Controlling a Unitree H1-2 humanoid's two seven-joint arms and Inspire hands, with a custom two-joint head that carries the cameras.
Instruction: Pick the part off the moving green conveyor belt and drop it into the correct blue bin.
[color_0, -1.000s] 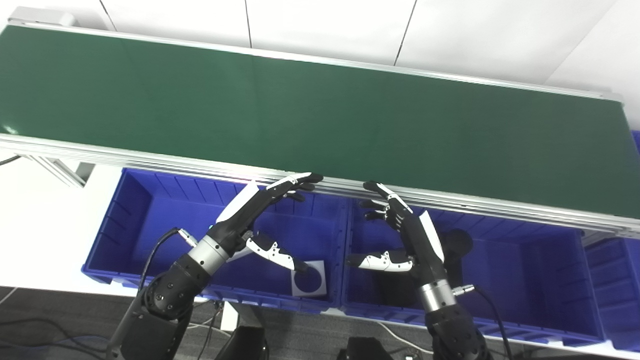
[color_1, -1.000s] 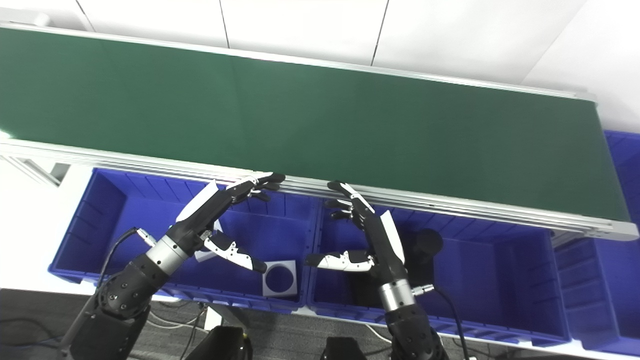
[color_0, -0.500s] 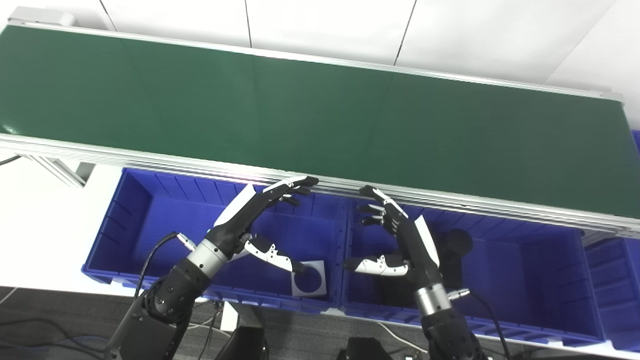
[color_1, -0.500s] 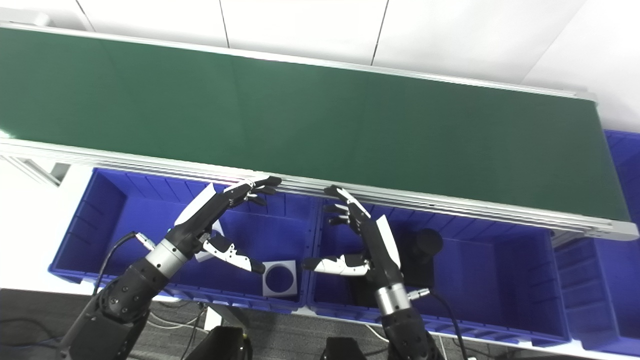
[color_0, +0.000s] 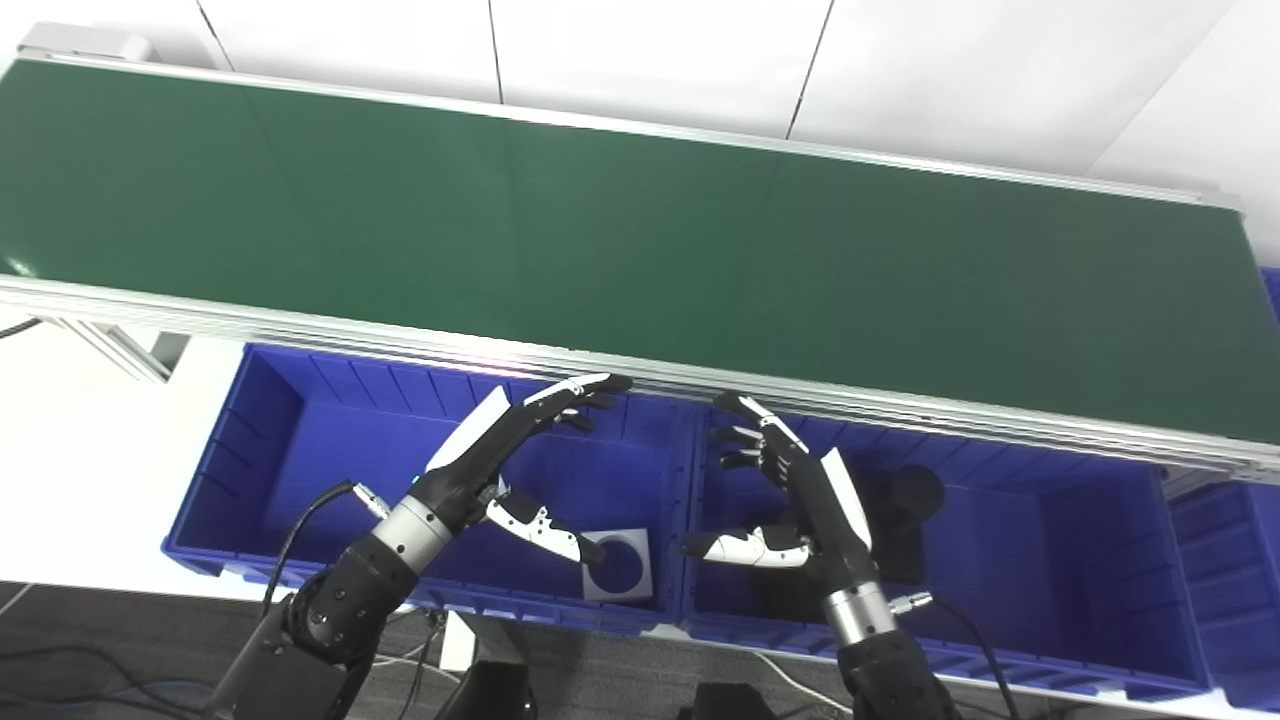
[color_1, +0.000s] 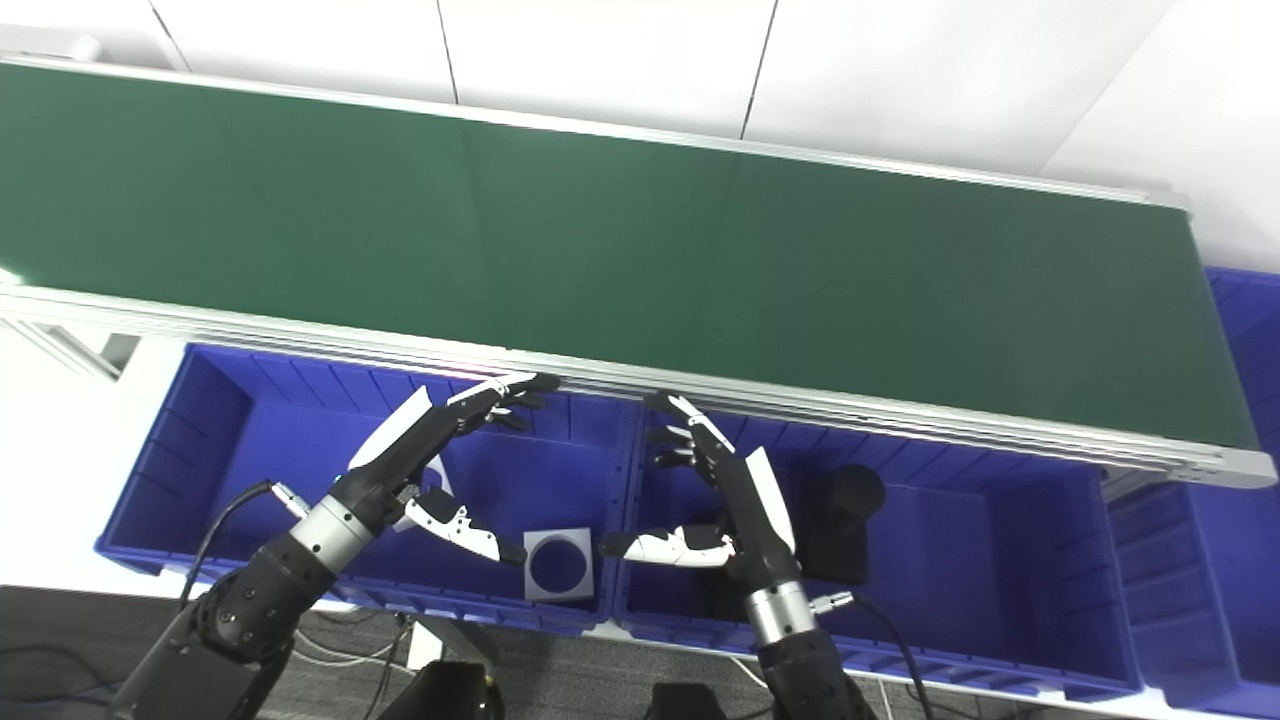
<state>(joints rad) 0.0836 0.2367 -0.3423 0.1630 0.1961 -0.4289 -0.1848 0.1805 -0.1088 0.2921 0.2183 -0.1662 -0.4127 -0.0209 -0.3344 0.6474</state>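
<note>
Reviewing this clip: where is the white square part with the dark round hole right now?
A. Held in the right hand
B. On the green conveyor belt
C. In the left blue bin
C: the white square part with the dark round hole lies on the floor of the left blue bin, near its front right corner, with neither hand holding it.

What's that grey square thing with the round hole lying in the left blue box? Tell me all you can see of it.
The grey square is a flat-looking block, pale grey, with a large round opening in its upper face that looks dark inside. It lies flat on the floor of the left bin, in the near right corner, close to the wall shared with the next bin. The left hand hangs open above the bin, its thumb tip close by the block's left edge; whether they touch cannot be told. Its material is not clear, perhaps plastic.
</note>
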